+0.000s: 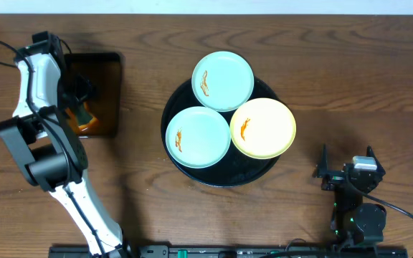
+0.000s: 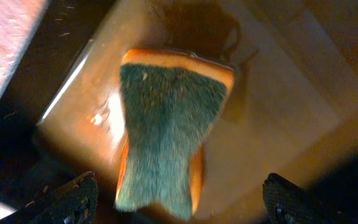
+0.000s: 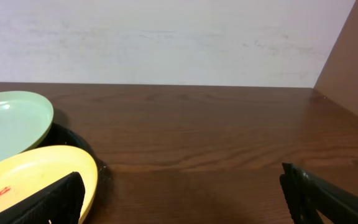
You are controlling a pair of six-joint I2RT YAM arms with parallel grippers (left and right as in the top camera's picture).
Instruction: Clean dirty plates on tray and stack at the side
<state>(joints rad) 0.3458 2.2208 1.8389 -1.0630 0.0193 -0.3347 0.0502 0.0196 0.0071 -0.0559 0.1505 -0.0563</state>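
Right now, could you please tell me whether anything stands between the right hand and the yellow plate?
Nothing visible does: only wooden tabletop lies between the open right hand and the yellow plate on the tray.

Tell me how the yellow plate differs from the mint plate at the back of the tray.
Colour: the yellow plate is pale yellow, the back plate mint. Place: the yellow plate overhangs the right rim of the tray, the back plate its far rim. Smear: the back plate's runs longer than the yellow plate's. Both are round and carry orange smears.
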